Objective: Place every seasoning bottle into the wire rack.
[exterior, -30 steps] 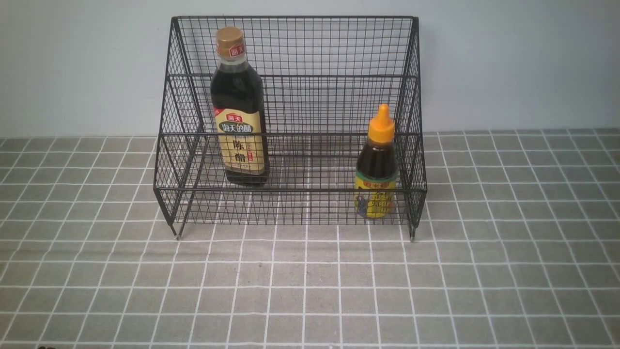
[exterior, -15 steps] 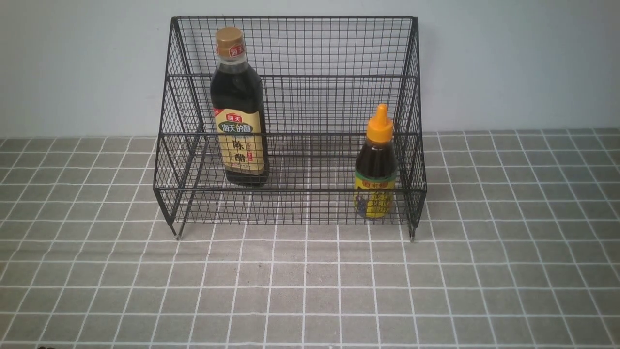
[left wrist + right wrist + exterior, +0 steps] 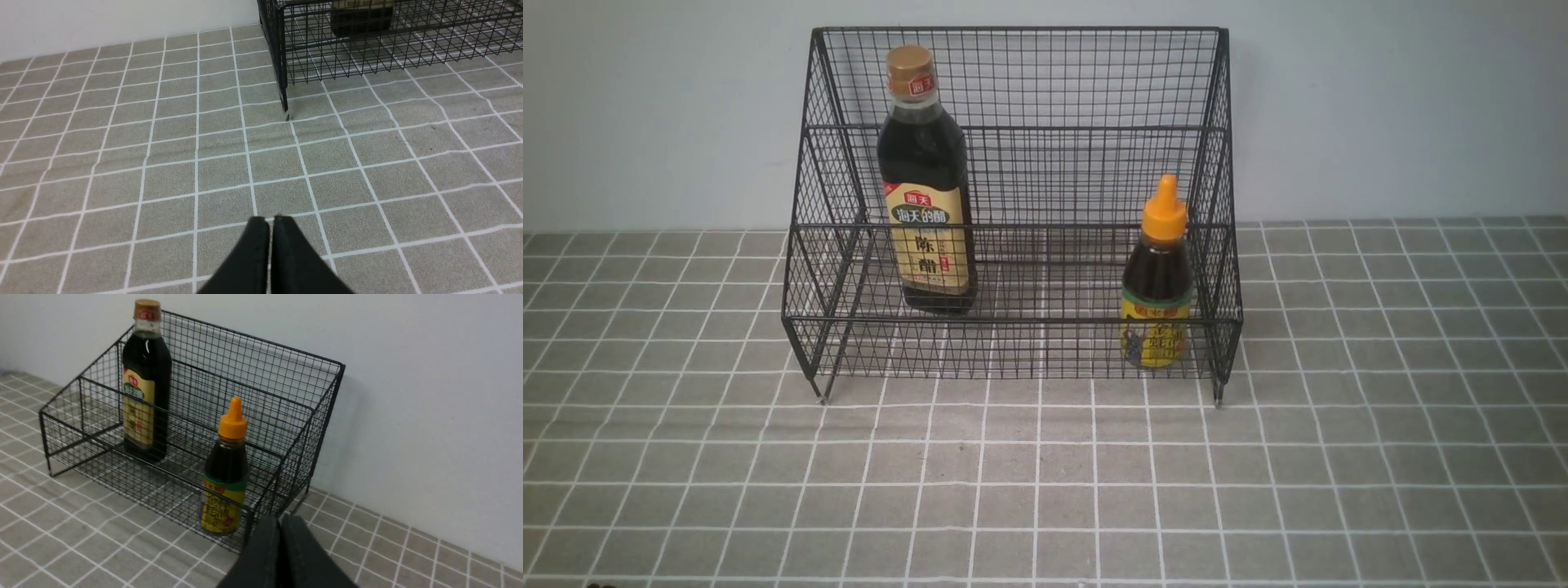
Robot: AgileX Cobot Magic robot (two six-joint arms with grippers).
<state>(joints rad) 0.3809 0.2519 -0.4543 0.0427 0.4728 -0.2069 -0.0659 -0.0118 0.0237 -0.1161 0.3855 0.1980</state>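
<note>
L tool: pressed together, empty, low over tabletop, short of rack's L front leg. Tall bottle: upright in rack, L side, lower shelf toward back. Squat bottle: upright in rack, front R corner, near side mesh. R tool: pressed together, empty, raised, outside rack's R front corner, clear of both bottles.

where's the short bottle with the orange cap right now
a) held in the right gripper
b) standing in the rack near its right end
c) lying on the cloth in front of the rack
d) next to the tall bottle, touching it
b: the short bottle stands upright inside the wire rack near its right end, well apart from the tall bottle.
</note>
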